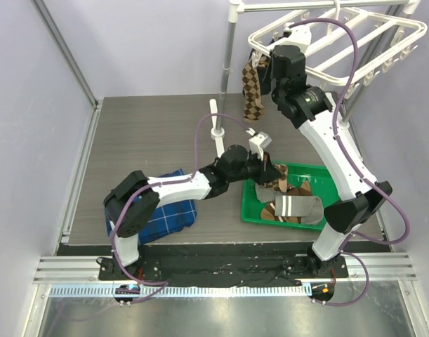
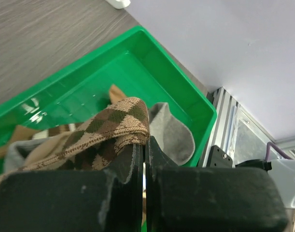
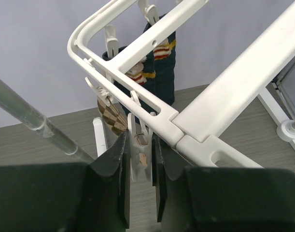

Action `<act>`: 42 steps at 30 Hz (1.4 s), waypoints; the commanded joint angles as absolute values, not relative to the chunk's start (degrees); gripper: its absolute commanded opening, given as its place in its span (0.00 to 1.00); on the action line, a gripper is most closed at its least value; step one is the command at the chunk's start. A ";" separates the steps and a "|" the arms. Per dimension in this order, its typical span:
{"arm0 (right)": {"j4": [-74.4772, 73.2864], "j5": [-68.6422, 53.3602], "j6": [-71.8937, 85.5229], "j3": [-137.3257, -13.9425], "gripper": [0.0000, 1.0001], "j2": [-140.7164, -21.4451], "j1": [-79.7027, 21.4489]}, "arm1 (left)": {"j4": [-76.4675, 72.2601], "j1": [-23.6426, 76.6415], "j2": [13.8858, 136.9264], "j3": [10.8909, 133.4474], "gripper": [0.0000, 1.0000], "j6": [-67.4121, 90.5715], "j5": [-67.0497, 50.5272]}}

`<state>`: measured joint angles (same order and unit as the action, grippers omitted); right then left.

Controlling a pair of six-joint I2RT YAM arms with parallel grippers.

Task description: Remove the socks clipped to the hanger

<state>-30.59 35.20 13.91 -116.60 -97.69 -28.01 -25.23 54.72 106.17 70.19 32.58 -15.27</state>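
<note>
Over green tray (image 1: 309, 168) holding socks (image 1: 295, 207), left tool (image 2: 144, 142) pinching argyle sock (image 2: 113, 121), right tool (image 3: 139, 140) pinching hanger clip (image 3: 133, 130)

A green tray (image 2: 137, 63) is lying right under the left claw (image 2: 144, 154), on the grey table (image 1: 151, 133), while a blue plaid cloth (image 1: 168, 214) is lying well to the left of that claw, toward the table's near edge. A metal pole (image 1: 228, 56) is standing just left of the right claw (image 3: 139, 140). The pole's white foot (image 1: 215, 125) is lying on the table left of the two claws, nearer the left one.
</note>
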 commanded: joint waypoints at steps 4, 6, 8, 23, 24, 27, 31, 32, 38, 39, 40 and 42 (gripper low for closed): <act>-26.63 32.43 15.56 -114.87 0.01 -92.81 -27.16 | -36.64 58.53 113.54 70.84 0.00 37.60 -10.81; -26.72 31.91 15.47 -114.61 0.01 -92.55 -26.90 | -37.35 59.94 116.62 71.37 0.01 38.05 -10.46; -26.72 31.73 15.73 -114.43 0.01 -92.02 -26.72 | -37.79 60.82 118.29 71.45 0.05 38.76 -8.97; -26.72 27.51 18.72 -112.06 0.01 -90.18 -23.47 | -30.68 61.61 108.29 71.10 0.76 34.11 -6.16; -26.81 27.07 18.89 -112.06 0.01 -90.09 -23.29 | -29.80 61.52 107.32 71.28 0.78 33.14 -5.37; -26.81 26.19 19.07 -112.06 0.01 -89.74 -22.77 | -24.19 61.61 104.42 72.77 0.82 30.77 -2.12; -26.89 24.88 19.25 -112.23 0.01 -89.21 -22.24 | -23.12 61.52 102.13 72.86 0.93 29.71 -0.35; -26.89 23.92 19.42 -112.32 0.01 -89.12 -22.06 | -22.51 61.52 102.04 73.30 0.94 29.27 1.21; -27.25 20.66 19.77 -112.33 0.01 -87.98 -21.18 | -17.50 61.44 101.43 75.84 0.93 25.67 13.24; -26.99 18.91 19.95 -112.06 0.01 -87.72 -21.01 | -14.36 61.35 101.95 78.29 0.93 24.97 15.62; -26.90 17.85 20.13 -111.54 0.01 -87.11 -20.22 | -12.59 61.17 102.56 79.88 0.93 24.00 17.82; -26.02 15.83 21.18 -110.75 0.01 -86.66 -19.78 | -8.72 60.82 104.57 85.13 0.93 20.93 23.54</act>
